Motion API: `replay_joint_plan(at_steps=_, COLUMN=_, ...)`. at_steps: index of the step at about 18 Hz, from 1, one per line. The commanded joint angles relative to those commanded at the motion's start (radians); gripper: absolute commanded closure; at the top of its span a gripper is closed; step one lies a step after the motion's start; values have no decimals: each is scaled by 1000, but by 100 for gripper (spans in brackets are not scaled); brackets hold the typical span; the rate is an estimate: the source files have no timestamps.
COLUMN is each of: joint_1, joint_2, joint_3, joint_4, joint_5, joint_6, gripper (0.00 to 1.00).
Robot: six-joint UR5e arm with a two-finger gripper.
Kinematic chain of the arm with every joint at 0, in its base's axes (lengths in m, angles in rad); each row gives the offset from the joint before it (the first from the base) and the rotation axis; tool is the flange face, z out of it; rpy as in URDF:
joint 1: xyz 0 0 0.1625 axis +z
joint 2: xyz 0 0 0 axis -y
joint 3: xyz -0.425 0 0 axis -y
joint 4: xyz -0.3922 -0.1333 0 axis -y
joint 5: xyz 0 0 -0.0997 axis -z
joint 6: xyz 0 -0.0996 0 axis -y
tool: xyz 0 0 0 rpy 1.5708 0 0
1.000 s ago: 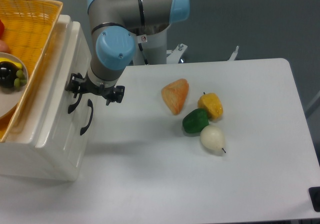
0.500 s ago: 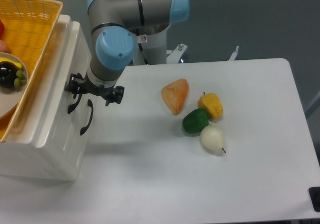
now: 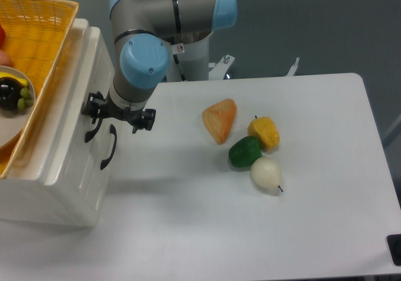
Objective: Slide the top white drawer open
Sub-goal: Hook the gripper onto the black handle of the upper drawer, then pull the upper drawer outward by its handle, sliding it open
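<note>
The small cream-white cabinet stands at the table's left edge, its front facing right. The top white drawer looks flush with the cabinet front. Its curved black handle shows only partly, just below my gripper. The lower drawer's matching black handle lies right beside it. My gripper points down at the cabinet front by the upper handle. Its black fingertips show below the blue wrist joint, spread wide open, so they do not hold the handle.
An orange basket with a plate of fruit sits on top of the cabinet. On the white table lie an orange wedge, a yellow pepper, a green pepper and a white pear.
</note>
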Motion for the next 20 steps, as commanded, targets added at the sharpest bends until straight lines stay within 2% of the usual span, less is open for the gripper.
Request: replay_joint_plan(at_steps=20, joint_1=2, joint_2=-8, joint_3=-8, joint_4=11, joint_5=11, joint_6=0, gripper=0)
